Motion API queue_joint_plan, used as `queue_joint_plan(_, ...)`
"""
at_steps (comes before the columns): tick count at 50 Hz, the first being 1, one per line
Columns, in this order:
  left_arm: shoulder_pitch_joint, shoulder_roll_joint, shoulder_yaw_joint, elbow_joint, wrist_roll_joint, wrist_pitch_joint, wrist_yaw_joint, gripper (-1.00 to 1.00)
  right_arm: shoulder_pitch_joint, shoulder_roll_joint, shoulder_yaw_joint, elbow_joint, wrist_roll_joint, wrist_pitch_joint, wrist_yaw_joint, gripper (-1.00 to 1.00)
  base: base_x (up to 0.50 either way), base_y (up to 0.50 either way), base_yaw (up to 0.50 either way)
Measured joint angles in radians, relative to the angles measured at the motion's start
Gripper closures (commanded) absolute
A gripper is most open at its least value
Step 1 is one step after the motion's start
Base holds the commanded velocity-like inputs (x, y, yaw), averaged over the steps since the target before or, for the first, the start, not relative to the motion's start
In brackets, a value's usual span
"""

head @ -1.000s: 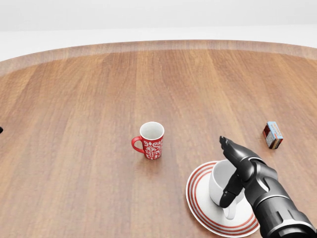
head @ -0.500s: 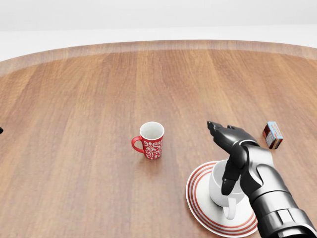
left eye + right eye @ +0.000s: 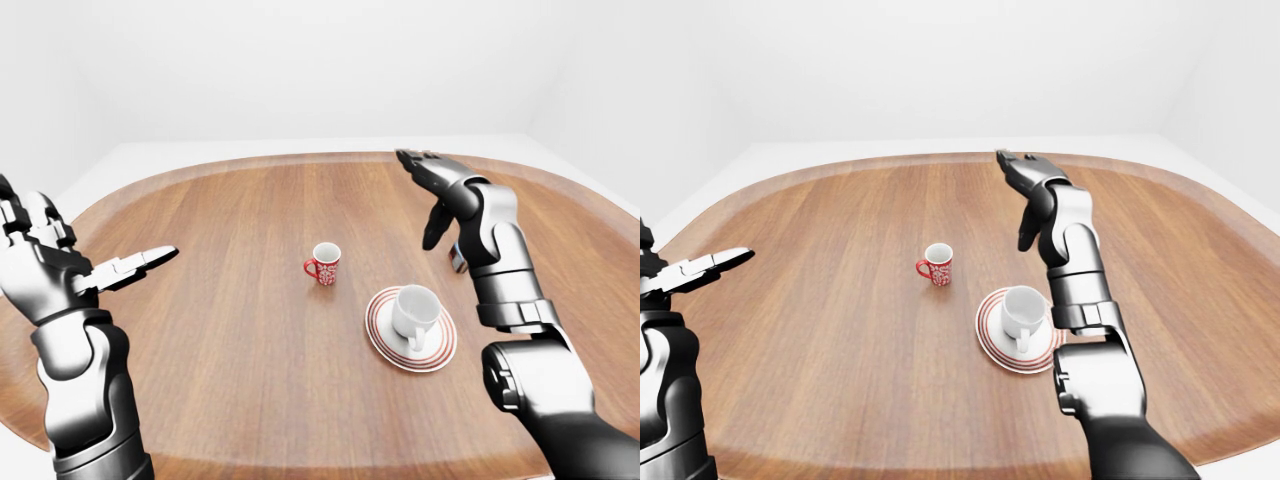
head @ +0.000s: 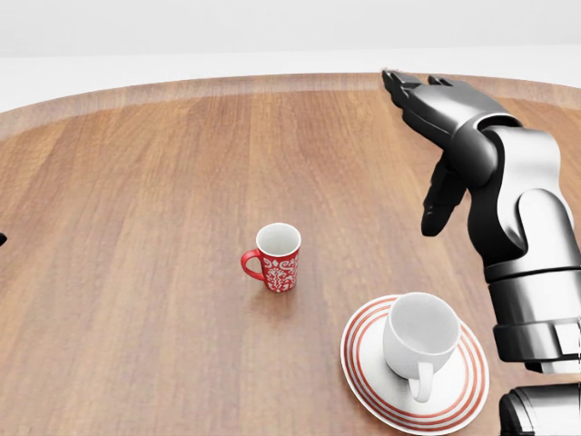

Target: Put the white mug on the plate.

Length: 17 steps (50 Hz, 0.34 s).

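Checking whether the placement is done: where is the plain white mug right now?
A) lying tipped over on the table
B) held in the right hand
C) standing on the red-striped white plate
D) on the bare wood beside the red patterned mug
C: the white mug stands upright on the red-striped white plate, with the open right hand raised clear above.

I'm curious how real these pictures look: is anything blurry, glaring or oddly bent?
Head view: sharp except for the motion-blurred right hand, with even light and only a soft shadow under the red mug and the white mug on the plate; no glare. Left-eye view: wide-angle, so the table edge curves and the left hand and right hand loom large.
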<state>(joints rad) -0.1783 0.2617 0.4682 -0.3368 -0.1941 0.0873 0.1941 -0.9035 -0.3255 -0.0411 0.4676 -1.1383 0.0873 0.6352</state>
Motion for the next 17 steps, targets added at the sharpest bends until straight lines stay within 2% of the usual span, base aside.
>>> queue_joint_plan(8,0.0,0.0,0.001,-0.006,0.0,0.0,0.0,-1.0,-0.134,-0.043,-0.023,-0.067,0.007,0.0,-0.017,-1.0,0.0,0.0,0.0)
queue_joint_plan(17,0.001,0.0,0.002,-0.01,0.001,0.0,-0.001,-1.0,-0.292,-0.086,-0.038,-0.055,0.012,0.0,-0.224,-1.0,0.0,0.0,0.0)
